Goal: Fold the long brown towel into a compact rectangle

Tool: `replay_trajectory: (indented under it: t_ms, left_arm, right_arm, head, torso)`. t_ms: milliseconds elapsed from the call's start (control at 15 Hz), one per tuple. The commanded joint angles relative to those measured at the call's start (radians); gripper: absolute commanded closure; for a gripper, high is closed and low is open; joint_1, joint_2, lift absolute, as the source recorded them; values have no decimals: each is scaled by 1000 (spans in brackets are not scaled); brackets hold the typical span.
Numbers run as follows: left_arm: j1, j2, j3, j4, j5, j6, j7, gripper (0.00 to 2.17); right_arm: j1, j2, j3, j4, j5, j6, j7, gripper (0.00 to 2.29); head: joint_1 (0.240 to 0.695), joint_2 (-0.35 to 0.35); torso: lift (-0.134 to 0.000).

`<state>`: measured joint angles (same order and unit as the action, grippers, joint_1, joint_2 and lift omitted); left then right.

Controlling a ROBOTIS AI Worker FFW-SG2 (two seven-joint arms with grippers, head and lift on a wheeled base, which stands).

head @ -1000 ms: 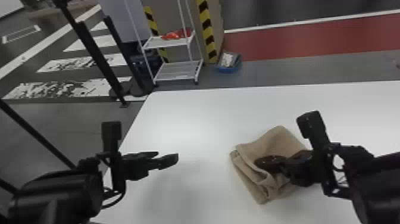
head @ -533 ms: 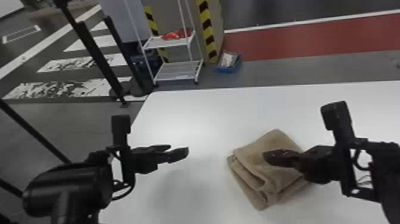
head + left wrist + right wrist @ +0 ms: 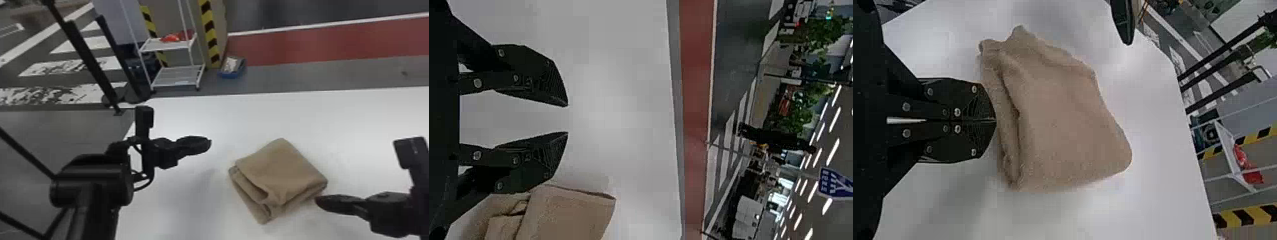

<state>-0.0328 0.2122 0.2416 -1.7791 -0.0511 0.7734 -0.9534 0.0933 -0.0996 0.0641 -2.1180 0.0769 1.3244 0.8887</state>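
The folded brown cloth towel (image 3: 281,172) lies on the white, flat surface (image 3: 178,204), right of the open, black left hand (image 3: 568,119). The closed, empty black right hand (image 3: 996,120) is nearer, beside its near-right edge; any tidying likely goes leftward.

The white worktop (image 3: 287,118) lies below the left fingers (image 3: 195,145); beyond them stand a white rack (image 3: 175,76) and a black-and-yellow striped post (image 3: 209,32). Far past the right fingers (image 3: 340,204), a red band (image 3: 303,48) crosses the grey floor (image 3: 351,73).
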Motion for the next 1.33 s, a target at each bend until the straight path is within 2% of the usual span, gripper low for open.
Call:
replay_trajectory:
  t_ms: [0,200,333,467,667,933,1267]
  left_arm:
    - [-44,6,-36,98,-41,-127,-67,2071]
    - [-56,16,-54,135,-102,-182,-180,2071]
    - [-56,36,-67,148,-138,-182,-243,2071]
    - [-53,46,-74,158,-138,-213,-331,2071]
    - [-44,47,-104,158,-173,-231,-383,2071]
    - [-19,38,-124,152,-182,-246,-436,2071]
    - [31,29,-128,102,-176,-271,-466,2071]
  right_arm:
    - [-1,-2,-12,24,7,-12,-5,2030]
    - [-69,37,11,105,15,-52,-24,2030]
    - [-121,66,49,178,35,-86,-42,2030]
    - [-172,100,74,250,55,-132,-67,2030]
    - [-259,100,91,371,78,-224,-99,2030]
    - [-340,100,97,483,101,-297,-120,2030]
    - [-363,100,82,538,107,-386,-137,2030]
  head:
    - [695,231]
    - [695,179]
    - [695,180]
    - [695,194]
    - [695,210]
    - [695,183]
    - [695,157]
  torso:
    - [-123]
    - [-123]
    - [-123]
    - [-123]
    - [-123]
    - [-123]
    - [-123]
